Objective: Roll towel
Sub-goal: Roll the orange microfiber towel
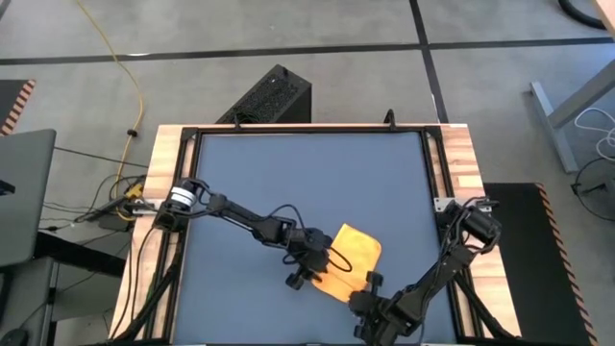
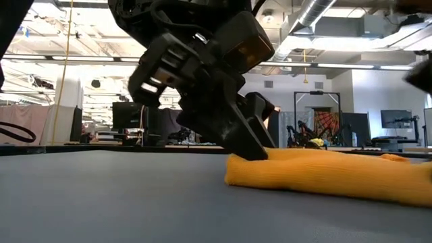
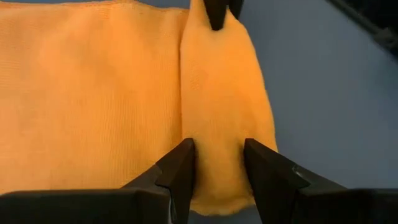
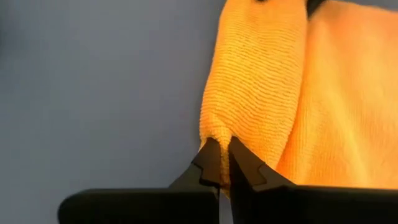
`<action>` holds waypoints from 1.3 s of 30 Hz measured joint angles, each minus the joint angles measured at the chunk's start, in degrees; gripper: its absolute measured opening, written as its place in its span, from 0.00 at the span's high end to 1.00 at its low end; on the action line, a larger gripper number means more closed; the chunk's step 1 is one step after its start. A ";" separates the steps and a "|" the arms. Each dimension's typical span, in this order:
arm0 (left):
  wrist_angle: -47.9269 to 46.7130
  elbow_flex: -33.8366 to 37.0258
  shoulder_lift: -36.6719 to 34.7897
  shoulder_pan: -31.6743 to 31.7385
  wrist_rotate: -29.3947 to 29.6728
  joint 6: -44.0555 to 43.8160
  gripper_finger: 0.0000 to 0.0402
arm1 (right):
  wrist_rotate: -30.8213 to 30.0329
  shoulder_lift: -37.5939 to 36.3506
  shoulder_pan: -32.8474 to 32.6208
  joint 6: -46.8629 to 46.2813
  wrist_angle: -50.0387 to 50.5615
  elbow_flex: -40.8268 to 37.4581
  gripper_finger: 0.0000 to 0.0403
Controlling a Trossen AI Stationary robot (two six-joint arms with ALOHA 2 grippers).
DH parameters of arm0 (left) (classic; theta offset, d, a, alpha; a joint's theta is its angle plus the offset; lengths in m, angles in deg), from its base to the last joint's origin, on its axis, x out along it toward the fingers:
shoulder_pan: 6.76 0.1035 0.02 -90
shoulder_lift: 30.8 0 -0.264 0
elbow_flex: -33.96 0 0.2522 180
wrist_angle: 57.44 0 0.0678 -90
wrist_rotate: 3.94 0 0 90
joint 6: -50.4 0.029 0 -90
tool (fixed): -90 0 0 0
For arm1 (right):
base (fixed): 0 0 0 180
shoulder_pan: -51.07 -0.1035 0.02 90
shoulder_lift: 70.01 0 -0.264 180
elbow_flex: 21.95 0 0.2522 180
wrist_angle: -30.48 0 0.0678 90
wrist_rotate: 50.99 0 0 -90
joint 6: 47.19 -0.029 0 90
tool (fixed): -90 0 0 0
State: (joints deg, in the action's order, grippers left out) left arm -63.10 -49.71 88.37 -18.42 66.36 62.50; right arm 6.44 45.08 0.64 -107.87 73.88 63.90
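Observation:
The yellow towel [image 1: 351, 255] lies on the dark blue tabletop near the front edge. One side of it is turned over into a thick rolled strip [image 3: 221, 93], and the rest lies flat [image 3: 93, 93]. My left gripper [image 3: 221, 171] is part open around one end of that strip, with a finger on each side. My right gripper [image 4: 222, 163] is shut on the strip's other end [image 4: 255, 81], and its fingertips also show in the left wrist view as the right gripper [image 3: 217, 12]. In the low view my left gripper [image 2: 253, 150] meets the towel [image 2: 324, 172] at its left end. My left gripper has the rolled strip near one end [image 3: 217, 149] between its two fingers. The fingers slant down from the table's left and point along the strip. The strip lies on the table. My right gripper pinches the tip of the strip's other end [image 4: 217, 134] between nearly closed fingertips. It slants down from the near right, in line with the strip. That end rests on the table.
Bare blue tabletop [image 1: 307, 173] stretches to the far and left sides of the towel. A wooden border with black rails [image 1: 452, 163] frames the table. A black box [image 1: 274, 96] stands on the floor beyond the far edge.

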 joint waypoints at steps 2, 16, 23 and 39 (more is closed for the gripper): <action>-0.04 0.00 0.00 -0.50 -1.22 -1.18 0.68 | -0.54 0.00 -1.18 -4.05 -0.56 -0.02 0.94; -0.19 0.02 -2.99 -2.87 -5.48 -9.89 0.68 | -9.44 -4.61 -10.71 -31.58 -30.99 -16.68 0.94; 4.80 0.02 -4.39 -3.54 -4.98 -6.17 0.68 | -18.29 -4.85 -13.96 -35.32 -36.71 -20.13 0.94; 17.54 -0.63 1.00 -6.87 7.09 19.93 0.45 | -19.51 -4.79 -14.48 -36.51 -36.63 -20.11 0.94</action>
State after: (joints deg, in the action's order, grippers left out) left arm -45.56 -50.35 89.37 -25.29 73.45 82.43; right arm -13.07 40.30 -13.83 -144.38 37.25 43.79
